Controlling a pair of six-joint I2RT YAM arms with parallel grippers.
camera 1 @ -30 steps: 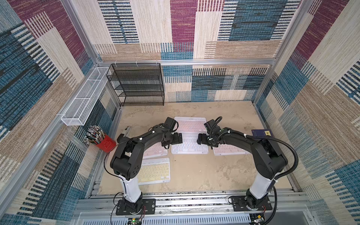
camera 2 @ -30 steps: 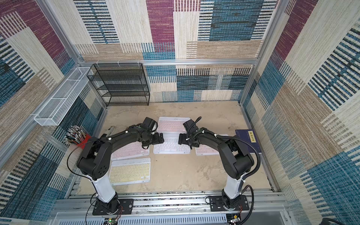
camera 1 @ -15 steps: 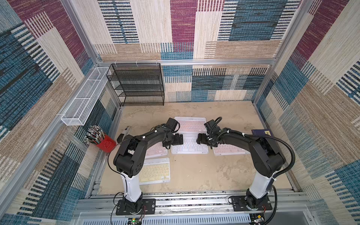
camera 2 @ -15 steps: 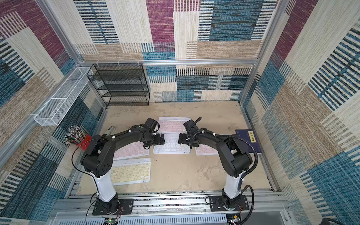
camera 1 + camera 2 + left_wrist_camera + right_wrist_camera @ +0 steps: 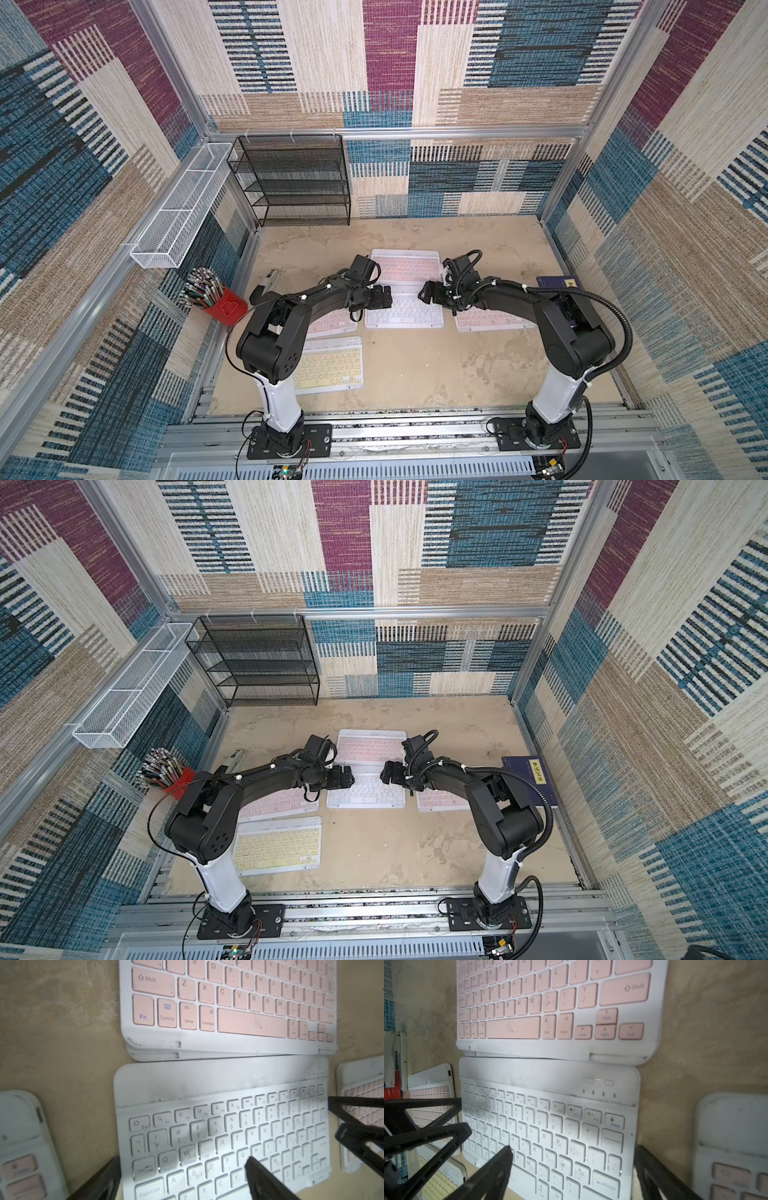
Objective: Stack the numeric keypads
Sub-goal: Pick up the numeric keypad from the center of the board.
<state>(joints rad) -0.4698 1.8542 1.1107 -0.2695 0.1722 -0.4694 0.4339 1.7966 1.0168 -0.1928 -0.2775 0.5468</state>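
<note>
Both pairs of jaws are spread wide and grip nothing. The left jaws hang low over the left end of the white keypad (image 5: 404,316), and the right jaws hang over its right end, so the two face each other across it.

In the left wrist view one finger (image 5: 268,1182) sits above the white keys. Its partner lies outside the keypad's short edge, over the bare surface (image 5: 62,1043). The right wrist view shows the same arrangement mirrored: a finger (image 5: 488,1178) above the keys and its partner beyond the right edge. Whether any finger touches the keypad I cannot tell.

The white keypad lies flat at the middle of the surface. Its far long edge butts against a stack topped by a pink keypad (image 5: 405,266). The left wrist view shows further white frames layered under that one.

A second pink keypad (image 5: 332,328) lies just left of the white one, partly under the left arm (image 5: 316,297). A third pink keypad (image 5: 490,322) lies just right of it, under the right arm (image 5: 507,297). A yellow keypad (image 5: 330,365) lies nearer the front, on the left. A dark blue book (image 5: 557,282) rests at the right side.
</note>
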